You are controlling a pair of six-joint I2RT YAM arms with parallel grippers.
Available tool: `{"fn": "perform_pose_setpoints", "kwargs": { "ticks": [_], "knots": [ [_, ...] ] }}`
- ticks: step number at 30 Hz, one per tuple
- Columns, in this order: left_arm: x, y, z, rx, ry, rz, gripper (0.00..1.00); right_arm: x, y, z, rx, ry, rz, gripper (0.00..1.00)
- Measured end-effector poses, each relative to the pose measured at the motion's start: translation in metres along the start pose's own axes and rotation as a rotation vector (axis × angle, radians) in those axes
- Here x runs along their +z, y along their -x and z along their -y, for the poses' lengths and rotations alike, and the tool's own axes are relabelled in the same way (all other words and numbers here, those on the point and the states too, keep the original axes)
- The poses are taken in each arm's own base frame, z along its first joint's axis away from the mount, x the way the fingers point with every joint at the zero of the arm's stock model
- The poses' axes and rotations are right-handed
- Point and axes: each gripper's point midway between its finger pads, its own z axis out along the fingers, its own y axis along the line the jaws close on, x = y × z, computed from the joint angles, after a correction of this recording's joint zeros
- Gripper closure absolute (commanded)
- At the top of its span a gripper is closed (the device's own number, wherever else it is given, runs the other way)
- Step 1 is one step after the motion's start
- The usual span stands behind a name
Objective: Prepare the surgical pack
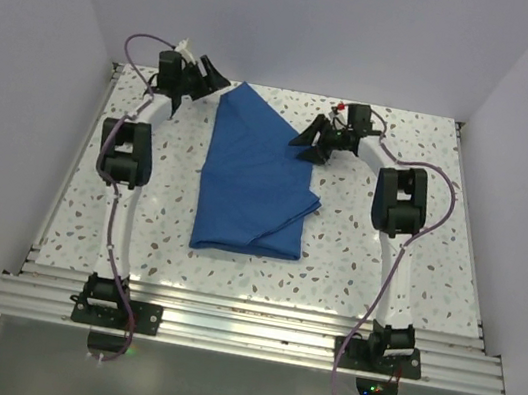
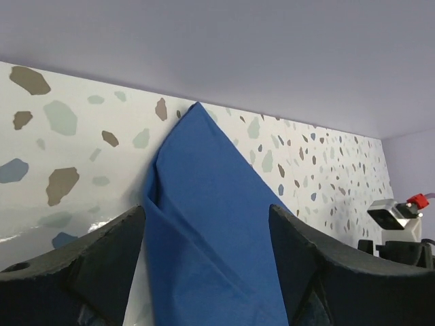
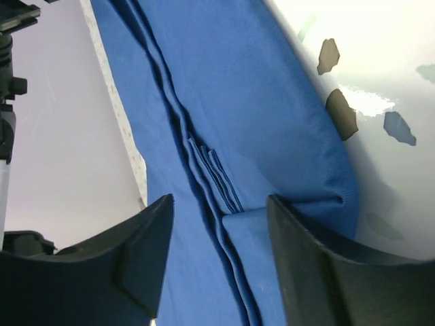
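Grip, left side: the left gripper [image 1: 215, 78] stands wide apart and holds nothing; its 2 dark fingers [image 2: 81, 272] flank the cloth without pinching it.
Left reach: this arm is stretched to the far-left part of the speckled white terrazzo worktop [image 1: 384, 268], probably because the cloth's far point lies there.
Drape and left gripper: the far pointed corner of the large royal-blue cloth drape [image 1: 252, 180] lies on the worktop just in front of the jaws. In the left wrist view the cloth runs between them.
Drape position: folded in several layers, it lies flat in the middle of the worktop. It is narrow at the far end and broader toward the arm bases, with a flap sticking out on its right side.
Reason for layout: from the flat, folded cloth, this looks like a folding or spreading step, with 1 gripper at each far flank to work the edges.
Drape and right gripper: the right gripper [image 1: 304, 141] sits over the drape's far-right edge, and stacked fold edges run between its fingers in the right wrist view.
Grip, right side: the jaws are partly apart with cloth beneath them, and nothing is clamped as far as the right wrist view shows.
Rest of pack: no other pack item is in view.
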Motion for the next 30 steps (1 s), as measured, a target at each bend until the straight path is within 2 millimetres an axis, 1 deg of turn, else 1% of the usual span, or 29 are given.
{"fn": "perform_pose_setpoints", "kwargs": {
  "ticks": [2,4,6,11,14,17,18,21,22,23,25,30],
  "knots": [
    [0.004,-0.004,0.004,0.02,0.009,0.001,0.23,-0.003,0.003,-0.002,-0.014,-0.001,0.007,0.33],
    [0.008,-0.011,0.003,0.028,0.022,-0.007,0.22,-0.007,0.01,-0.002,-0.029,-0.015,0.027,0.32],
    [0.012,-0.018,0.0,0.031,0.038,-0.013,0.2,-0.012,0.017,0.001,-0.041,-0.036,0.048,0.32],
    [0.019,-0.038,-0.013,0.036,0.081,-0.034,0.2,-0.028,0.039,0.009,-0.08,-0.085,0.109,0.32],
    [0.02,-0.038,-0.016,0.059,0.096,-0.024,0.2,-0.037,0.046,0.024,-0.074,-0.127,0.132,0.32],
    [0.021,-0.037,-0.018,0.08,0.104,-0.014,0.23,-0.045,0.053,0.031,-0.073,-0.142,0.145,0.33],
    [0.021,-0.037,-0.018,0.087,0.104,-0.015,0.25,-0.047,0.054,0.032,-0.073,-0.145,0.147,0.33],
    [0.022,-0.039,-0.019,0.096,0.105,-0.025,0.36,-0.049,0.056,0.037,-0.074,-0.15,0.146,0.35],
    [0.023,-0.041,-0.02,0.097,0.101,-0.029,0.45,-0.049,0.057,0.037,-0.075,-0.146,0.144,0.35],
    [0.023,-0.042,-0.02,0.094,0.096,-0.033,0.5,-0.048,0.057,0.037,-0.079,-0.142,0.141,0.36],
    [0.024,-0.047,-0.021,0.091,0.085,-0.048,0.59,-0.045,0.057,0.035,-0.091,-0.131,0.132,0.37],
    [0.024,-0.052,-0.021,0.079,0.074,-0.065,0.74,-0.031,0.051,0.027,-0.129,-0.11,0.103,0.39]
  ]
}}
